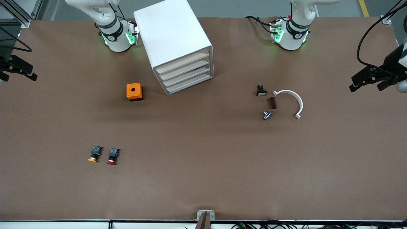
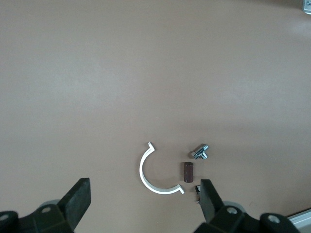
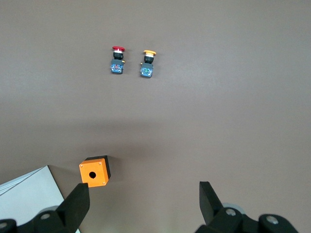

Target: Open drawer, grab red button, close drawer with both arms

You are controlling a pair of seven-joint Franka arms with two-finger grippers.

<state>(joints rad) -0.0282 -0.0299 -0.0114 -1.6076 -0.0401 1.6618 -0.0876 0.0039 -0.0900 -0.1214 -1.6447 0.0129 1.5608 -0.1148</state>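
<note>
The white cabinet (image 1: 173, 35) stands between the two arm bases. Its four beige-fronted drawers (image 1: 187, 74) are all pushed in, and I cannot tell which one is the task's drawer. The red-capped button (image 1: 112, 156) (image 3: 117, 60) lies on the table, nearer to the front camera than the cabinet, toward the right arm's end. My right gripper (image 1: 30, 73) (image 3: 143, 204) hangs open and empty over the right arm's end of the table. My left gripper (image 1: 365, 86) (image 2: 144, 203) hangs open and empty over the left arm's end.
An orange-capped button (image 1: 94, 154) (image 3: 147, 64) lies beside the red one. An orange cube with a hole (image 1: 134, 91) (image 3: 94, 172) sits beside the cabinet. Toward the left arm's end lie a white half-ring (image 1: 294, 101) (image 2: 148, 174), a brown block (image 1: 272, 102), a metal fitting (image 1: 267, 115) and a small black part (image 1: 261, 91).
</note>
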